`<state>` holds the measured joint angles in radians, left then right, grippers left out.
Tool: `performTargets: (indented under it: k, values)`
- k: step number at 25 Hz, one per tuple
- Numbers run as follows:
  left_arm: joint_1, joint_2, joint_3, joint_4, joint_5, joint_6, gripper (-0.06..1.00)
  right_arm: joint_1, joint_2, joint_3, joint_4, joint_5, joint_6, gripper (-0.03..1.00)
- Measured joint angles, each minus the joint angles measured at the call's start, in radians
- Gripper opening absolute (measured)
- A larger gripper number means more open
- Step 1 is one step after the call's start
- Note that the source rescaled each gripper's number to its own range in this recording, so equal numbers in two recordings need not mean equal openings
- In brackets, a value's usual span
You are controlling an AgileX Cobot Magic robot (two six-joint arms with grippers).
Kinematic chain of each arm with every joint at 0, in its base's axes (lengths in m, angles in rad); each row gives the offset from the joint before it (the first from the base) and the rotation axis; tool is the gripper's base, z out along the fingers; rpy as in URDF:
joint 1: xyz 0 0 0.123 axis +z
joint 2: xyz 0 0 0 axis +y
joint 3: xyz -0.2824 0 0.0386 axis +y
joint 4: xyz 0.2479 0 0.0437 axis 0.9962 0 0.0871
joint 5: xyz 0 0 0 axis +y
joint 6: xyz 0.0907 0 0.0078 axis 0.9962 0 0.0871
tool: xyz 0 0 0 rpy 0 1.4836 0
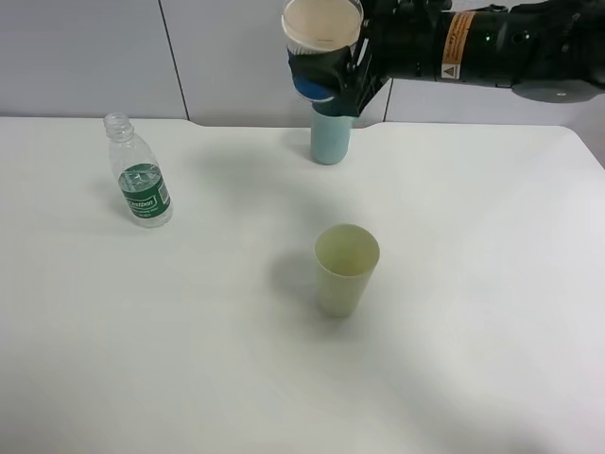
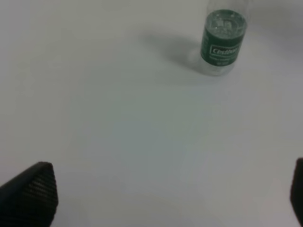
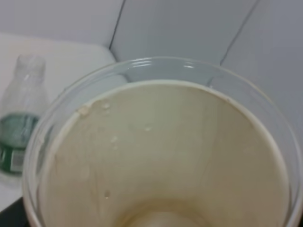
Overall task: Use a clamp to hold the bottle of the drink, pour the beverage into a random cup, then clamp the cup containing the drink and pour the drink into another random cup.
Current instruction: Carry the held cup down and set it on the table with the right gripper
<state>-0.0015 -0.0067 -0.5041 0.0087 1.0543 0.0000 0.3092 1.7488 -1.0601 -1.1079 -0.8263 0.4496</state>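
Now | right arm [image 1: 492, 43] raised, level, jaws clamped on blue-banded cup [image 1: 321, 43] | left jaws spread over table [image 2: 118, 132]

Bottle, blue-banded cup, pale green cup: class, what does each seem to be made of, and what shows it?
Bottle: clear, glossy plastic, since the table shows through it; green printed label.
Blue-banded cup, in the right gripper: matte cream liner, probably paper, inside a clear plastic rim.
Pale green cup: probably plastic, opaque, smooth, dull sheen.
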Motion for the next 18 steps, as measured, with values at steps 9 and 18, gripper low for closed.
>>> performTargets:
  k: [9,18]
  values:
    - [0.0,0.0,0.0,0.0,0.0,0.0,1.0,0.011,0.158,0.003,0.178,-0.03,0.016,0.0]
    - [0.0,0.0,0.0,0.0,0.0,0.0,1.0,0.011,0.289,0.003,0.13,-0.147,-0.074,0.0]
